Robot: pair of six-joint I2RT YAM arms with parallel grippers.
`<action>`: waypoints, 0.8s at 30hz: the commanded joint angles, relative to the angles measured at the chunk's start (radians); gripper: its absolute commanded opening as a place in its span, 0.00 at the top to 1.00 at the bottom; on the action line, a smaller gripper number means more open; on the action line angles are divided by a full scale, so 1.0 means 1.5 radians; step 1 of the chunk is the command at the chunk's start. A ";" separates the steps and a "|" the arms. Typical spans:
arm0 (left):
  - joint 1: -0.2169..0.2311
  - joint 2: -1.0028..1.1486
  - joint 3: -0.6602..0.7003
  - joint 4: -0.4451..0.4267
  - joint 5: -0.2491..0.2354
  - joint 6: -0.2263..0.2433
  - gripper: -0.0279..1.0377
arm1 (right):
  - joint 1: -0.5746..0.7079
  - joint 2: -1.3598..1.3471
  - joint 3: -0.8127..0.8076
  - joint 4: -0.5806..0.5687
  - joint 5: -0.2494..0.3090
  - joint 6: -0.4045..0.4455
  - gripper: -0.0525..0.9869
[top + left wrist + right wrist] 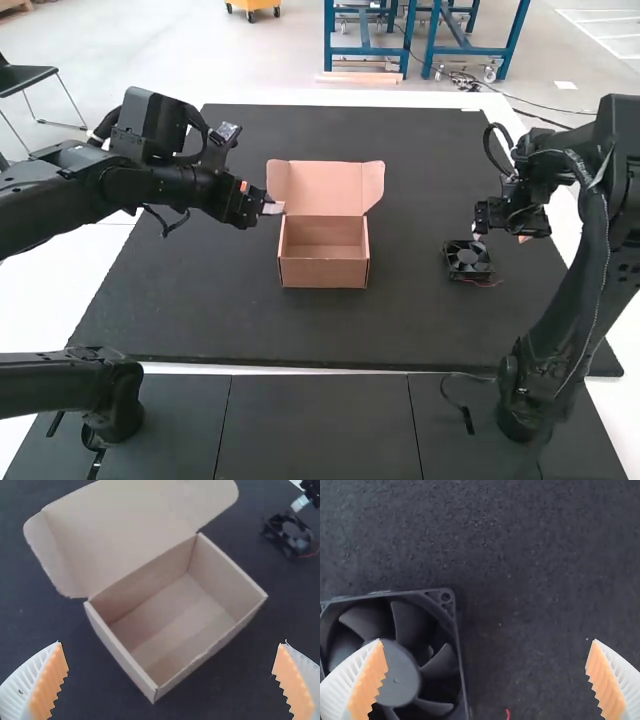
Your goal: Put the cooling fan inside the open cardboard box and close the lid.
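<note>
Black mat (pixel 180 290) beneath open cardboard box (pixel 323 264) and cooling fan (pixel 468 260)

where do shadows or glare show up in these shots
High view: even light, no hard shadows around the cardboard box; left wrist view: its inside walls softly shaded, no glare; right wrist view: the cooling fan looks matte, no hotspots.

Left pincer (pixel 272 207) open, angled downward; right pincer (pixel 506 228) open, pointing down.
</note>
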 commanded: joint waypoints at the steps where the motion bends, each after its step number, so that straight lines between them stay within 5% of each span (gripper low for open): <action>1: -0.011 -0.011 0.019 0.002 0.009 -0.018 0.07 | -0.001 0.009 0.024 -0.001 0.012 0.012 0.08; 6: -0.010 -0.012 0.018 0.003 0.009 -0.021 0.07 | -0.003 0.023 0.025 -0.011 0.045 0.022 0.08; 24: -0.010 -0.014 0.022 0.010 0.010 -0.024 0.07 | -0.026 0.056 0.022 -0.059 0.066 0.043 0.08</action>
